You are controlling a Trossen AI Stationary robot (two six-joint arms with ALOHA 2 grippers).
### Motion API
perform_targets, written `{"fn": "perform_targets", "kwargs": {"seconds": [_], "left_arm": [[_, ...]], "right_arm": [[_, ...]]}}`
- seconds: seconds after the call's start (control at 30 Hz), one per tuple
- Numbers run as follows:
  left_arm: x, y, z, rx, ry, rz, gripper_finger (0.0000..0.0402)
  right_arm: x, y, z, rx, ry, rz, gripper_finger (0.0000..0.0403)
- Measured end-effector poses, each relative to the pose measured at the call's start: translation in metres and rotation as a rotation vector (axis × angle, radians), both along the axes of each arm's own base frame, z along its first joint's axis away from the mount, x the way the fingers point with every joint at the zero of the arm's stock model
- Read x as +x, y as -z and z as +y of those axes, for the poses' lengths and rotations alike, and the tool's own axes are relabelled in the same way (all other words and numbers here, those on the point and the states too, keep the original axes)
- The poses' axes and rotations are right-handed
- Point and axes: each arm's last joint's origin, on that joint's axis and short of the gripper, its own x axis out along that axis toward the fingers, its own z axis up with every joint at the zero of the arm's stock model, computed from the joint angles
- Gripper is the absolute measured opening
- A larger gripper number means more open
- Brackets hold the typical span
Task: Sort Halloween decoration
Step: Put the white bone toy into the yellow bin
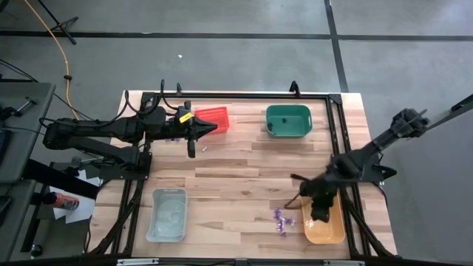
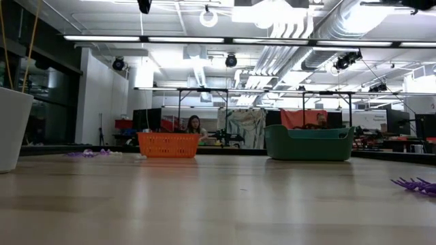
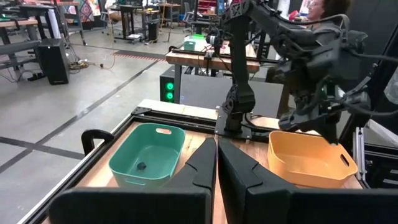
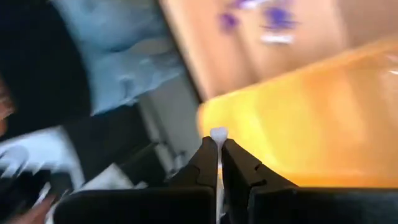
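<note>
Halloween decoration (image 1: 279, 219) pieces, tiny purple spiky trinkets, lie loose on the worktop (image 1: 236, 174) just beside the orange bin (image 1: 325, 226), with a few more near the red bin (image 1: 211, 119); one small dark piece sits in the green bin (image 1: 288, 121). The right hand (image 4: 218, 144) is pinched shut over the orange bin's edge, and a small pale thing shows between its fingertips; whether that is a decoration cannot be told. The left hand (image 3: 216, 152) is also closed and appears to hold nothing, poised above the worktop by the red bin. A clear bin (image 1: 168, 214) stands at the near left.

Judged from this, the right arm is at the point of dropping something into the orange bin. To do it well, the hand should sit squarely over the bin's inside, well clear of the rim, before parting its fingers. Afterwards the purple cluster beside the bin is the closest next pick, calling for a narrow, precise pinch.
</note>
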Motion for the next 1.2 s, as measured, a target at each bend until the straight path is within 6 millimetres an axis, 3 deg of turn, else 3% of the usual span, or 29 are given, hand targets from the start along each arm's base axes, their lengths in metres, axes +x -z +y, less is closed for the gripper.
{"fn": "perform_targets", "kwargs": {"seconds": [0.3,0.5,0.73,0.83,0.97,1.1,1.2], "left_arm": [[0.0,0.0,0.0,0.0,0.0,0.002,0.0005],[0.0,0.003,0.0,-0.001,0.0,0.031,0.0005],[0.0,0.003,0.0,-0.001,0.0,0.031,0.0005],[0.0,0.003,0.0,-0.001,0.0,0.031,0.0005],[0.0,0.003,0.0,-0.001,0.0,0.03,0.0005],[0.0,0.003,0.0,-0.001,0.0,0.03,0.0005],[0.0,0.003,0.0,-0.001,0.0,0.03,0.0005]], "right_arm": [[-0.017,0.008,0.004,-0.179,0.138,0.099,0.0009],[-0.022,0.011,-0.001,-0.231,0.149,0.172,0.0083],[-0.021,0.009,0.0,-0.241,0.037,0.094,0.0159],[-0.012,-0.004,0.004,-0.222,0.041,-0.08,0.0165],[0.011,-0.023,0.005,-0.306,0.17,-0.454,0.0163],[0.034,-0.042,-0.008,-0.565,0.284,-0.817,0.0161],[0.05,-0.056,-0.026,-0.814,0.345,-0.986,0.0161]]}}
